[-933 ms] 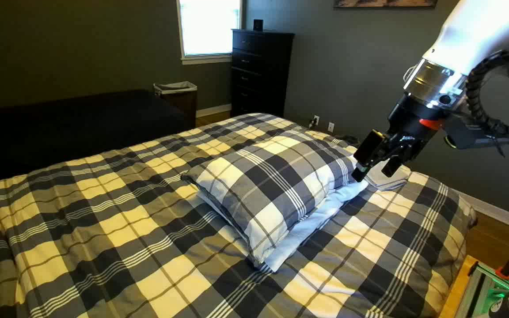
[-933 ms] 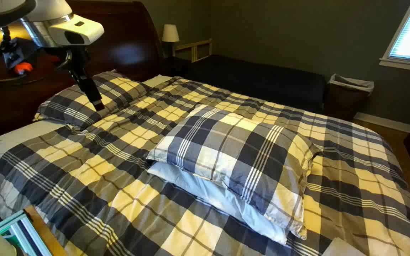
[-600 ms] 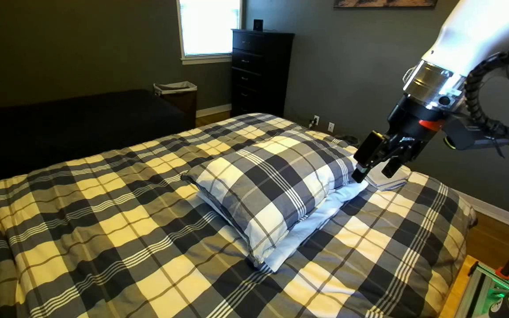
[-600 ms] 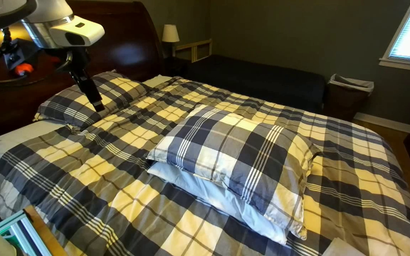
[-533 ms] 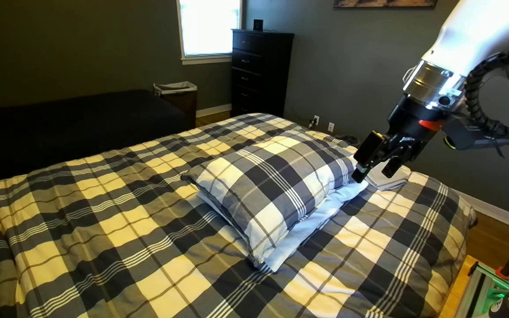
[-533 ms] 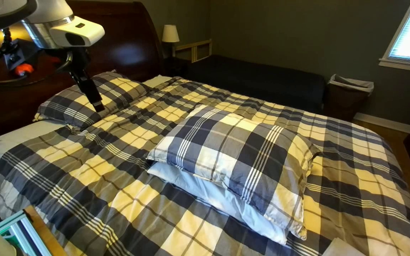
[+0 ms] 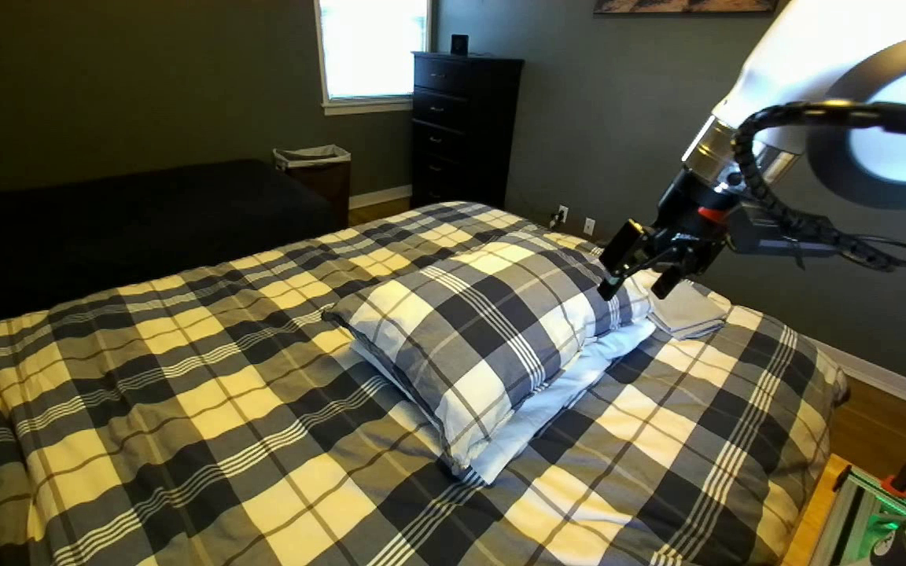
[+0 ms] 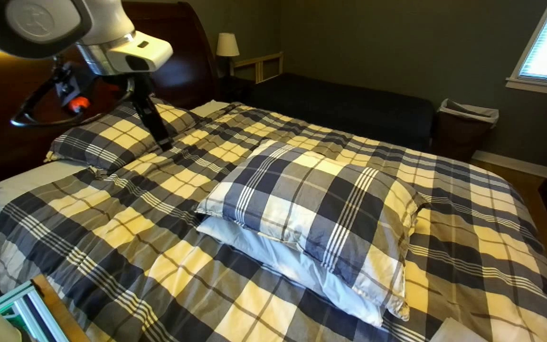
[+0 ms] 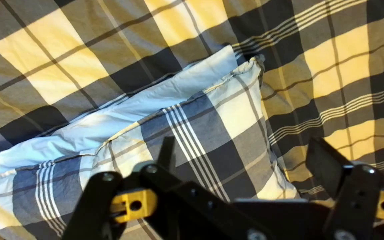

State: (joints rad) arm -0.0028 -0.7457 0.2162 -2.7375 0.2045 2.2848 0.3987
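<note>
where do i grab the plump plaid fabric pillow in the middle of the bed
Probably the pointed corner of this rectangular blue, grey and cream plaid fabric pillow, next to the tip of the light-blue cloth. Come down from above, open jaws either side of it: the corner tapers to a thin seam, while the middle bulges too thick to pinch easily.
</note>
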